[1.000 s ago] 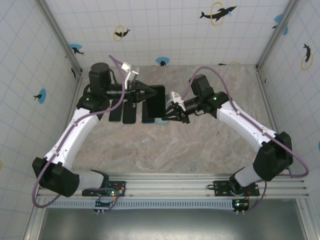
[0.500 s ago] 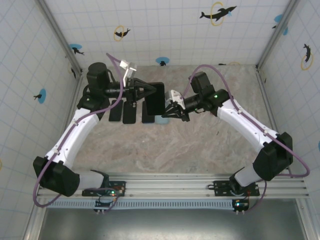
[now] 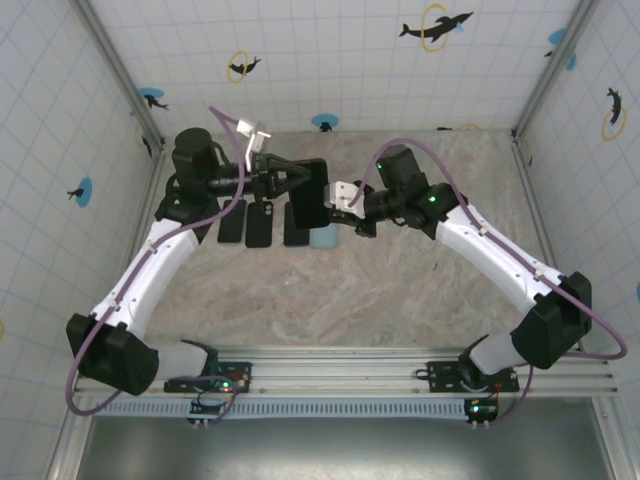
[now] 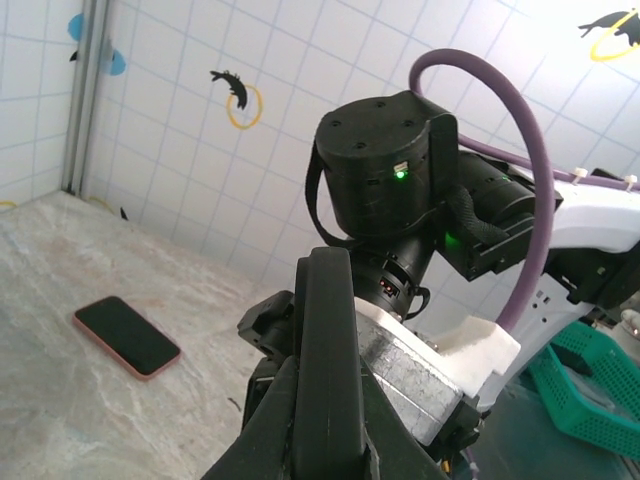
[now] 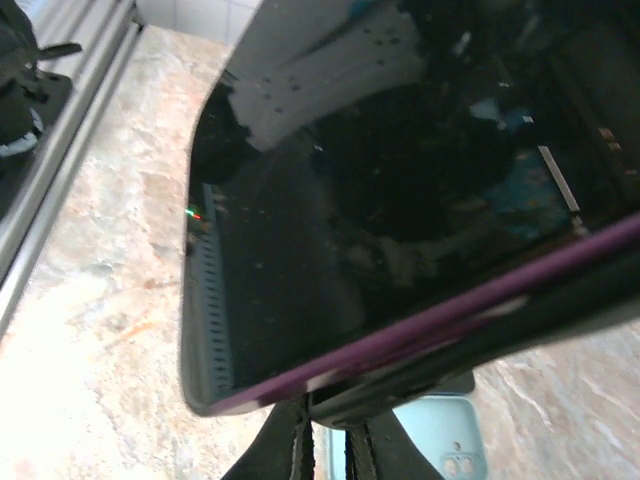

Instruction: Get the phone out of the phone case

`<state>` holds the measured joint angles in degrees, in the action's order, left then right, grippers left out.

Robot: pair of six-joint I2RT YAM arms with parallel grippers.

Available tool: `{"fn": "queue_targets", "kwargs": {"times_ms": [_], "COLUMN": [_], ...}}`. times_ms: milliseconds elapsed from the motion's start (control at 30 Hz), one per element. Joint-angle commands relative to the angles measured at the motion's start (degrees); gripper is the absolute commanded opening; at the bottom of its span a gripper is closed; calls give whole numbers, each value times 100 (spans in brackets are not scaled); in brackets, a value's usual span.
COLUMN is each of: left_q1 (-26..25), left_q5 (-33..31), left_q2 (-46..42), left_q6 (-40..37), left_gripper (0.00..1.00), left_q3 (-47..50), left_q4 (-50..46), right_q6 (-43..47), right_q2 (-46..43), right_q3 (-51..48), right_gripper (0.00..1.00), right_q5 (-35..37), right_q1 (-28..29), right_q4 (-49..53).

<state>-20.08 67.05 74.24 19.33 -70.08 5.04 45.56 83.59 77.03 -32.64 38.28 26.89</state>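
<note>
Left gripper (image 3: 298,180): my jaws clamped on one long edge of the phone (image 3: 311,195).
Right gripper (image 3: 336,205): pinched narrow on the opposite edge.
Phone axis: crosswise to both my grippers, screen toward my right wrist.

The phone (image 5: 400,200) has a glossy black glass face, mirror-smooth and speckled with dust. The phone case (image 4: 328,330) around it is smooth matt black, plastic or rubber, I cannot tell which. The table (image 3: 400,290) is a stone-patterned sheet with a dull, mottled finish. The arm links (image 3: 150,265) are glossy white plastic, their joints (image 4: 385,160) matt black, and the cable (image 4: 533,200) wears smooth purple sheathing. A metal block (image 4: 400,375) looks dull silver and finely grained. The rail (image 3: 350,365) is bare brushed metal. The spare case (image 5: 440,445) is pale, matt, smooth plastic.
</note>
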Motion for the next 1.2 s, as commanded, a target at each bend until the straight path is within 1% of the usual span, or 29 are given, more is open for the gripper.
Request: {"fn": "queue_targets", "kwargs": {"times_ms": [0, 133, 200, 300, 367, 400, 567, 633, 700, 733, 767, 867, 933, 1000, 1067, 1167], "left_q1": [-218, -216, -210, -217, -207, -208, -211, -205, -183, -181, -174, -157, -174, -175, -172, -181], "left_q5": [661, 455, 260, 74, 13, -19, -692, -1000, -1186, -1223, -1353, -1727, -1927, -2110, -2195, -2236], "left_q2": [-164, -264, -278, -244, -225, -233, -339, -312, -320, -329, -331, -309, -319, -369, -360, -320], "left_q6": [411, 244, 191, 349, 477, 507, 816, 1185, 1824, 2145, 2311, 2689, 3173, 3673, 4072, 4388], "left_gripper": [0, 0, 0, 0, 0, 0, 0, 0, 0, 0, 0, 0, 0, 0, 0, 0], "left_q3": [20, 131, 155, 153, 148, 176, 380, 378, 447, 494, 496, 469, 613, 793, 860, 900], "left_q4": [37, 28, 15, 169, 257, 301, 571, 712, 1113, 1366, 1402, 1230, 1554, 1981, 2210, 2285], "right_q6": [-229, -767, -1093, -2020, -2838, -3047, -3901, -4101, -4334, -4617, -5033, -6306, -7143, -7774, -8125, -8681], "right_q2": [-40, -230, -339, -575, -748, -809, -1038, -1176, -1332, -1439, -1559, -1814, -1894, -1905, -1926, -2020], "right_q3": [-15, -219, -435, -985, -1458, -1612, -2105, -2298, -2441, -2577, -2754, -3276, -3582, -3709, -3777, -4030], "right_gripper": [9, 10, 13, 20, 22, 23, 29, 33, 36, 38, 41, 46, 48, 49, 51, 50], "right_q5": [397, -379, -799, -1345, -1603, -1703, -1979, -1801, -1427, -1291, -1104, -907, -931, -696, -458, -51], "right_q1": [-11, -182, -279, -404, -481, -497, -462, -481, -625, -776, -934, -1239, -1240, -1201, -1179, -1120], "right_q4": [-925, -1301, -1545, -2477, -3452, -3735, -4513, -4593, -4506, -4639, -4853, -5794, -6415, -6576, -6532, -7058]}}
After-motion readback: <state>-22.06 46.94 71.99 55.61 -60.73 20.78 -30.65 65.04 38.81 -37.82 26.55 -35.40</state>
